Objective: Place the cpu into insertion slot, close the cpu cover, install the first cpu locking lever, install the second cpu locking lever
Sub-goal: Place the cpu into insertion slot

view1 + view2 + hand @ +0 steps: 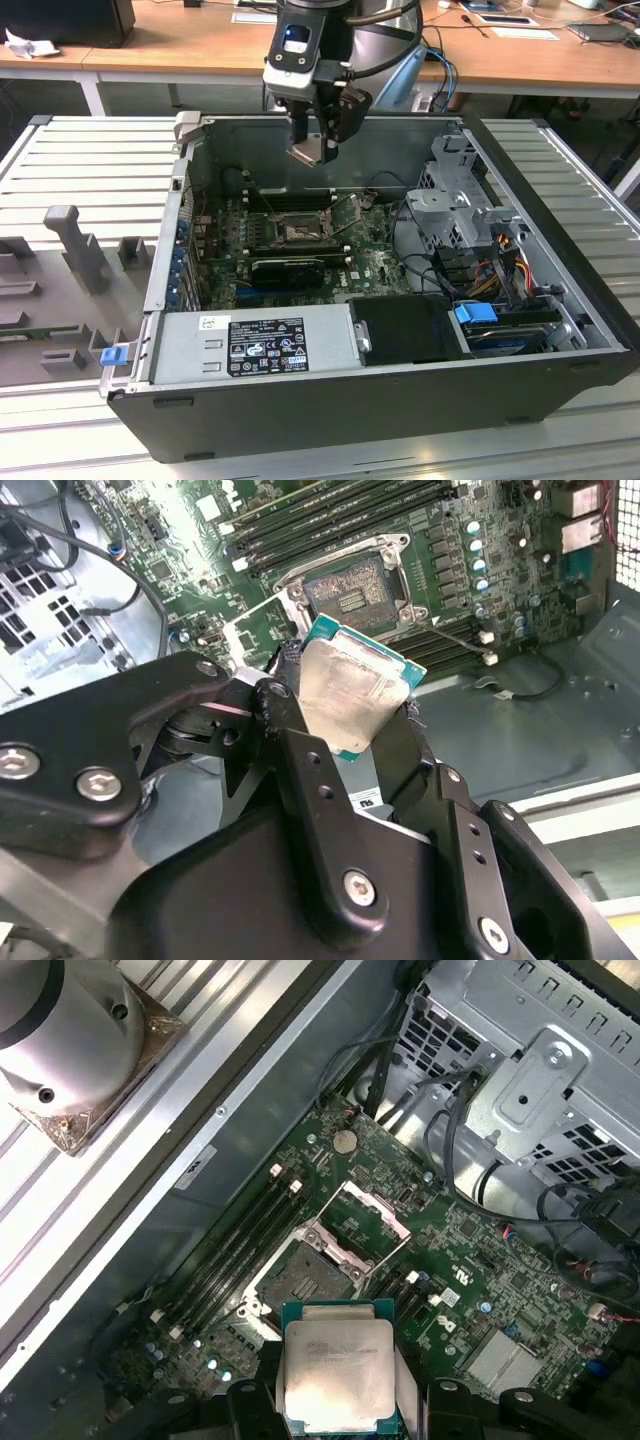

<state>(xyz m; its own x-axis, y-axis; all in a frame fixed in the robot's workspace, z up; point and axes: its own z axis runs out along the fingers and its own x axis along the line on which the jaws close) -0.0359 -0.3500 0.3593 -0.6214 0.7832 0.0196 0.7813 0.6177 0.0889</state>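
Fingers [300, 765] grip cpu [350, 695] | above insertion slot [297, 228] | first wrist view: cpu cover [367, 1215] open

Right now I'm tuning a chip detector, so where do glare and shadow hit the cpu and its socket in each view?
Second wrist view: the cpu face glares pale and washed, the insertion slot is evenly lit. First wrist view: the cpu shows a soft sheen, the insertion slot's centre lies dark. Exterior view: the cpu catches light, the insertion slot sits in dim shade.

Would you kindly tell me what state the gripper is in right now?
The gripper is shut on the cpu, holding it clear of the insertion slot.
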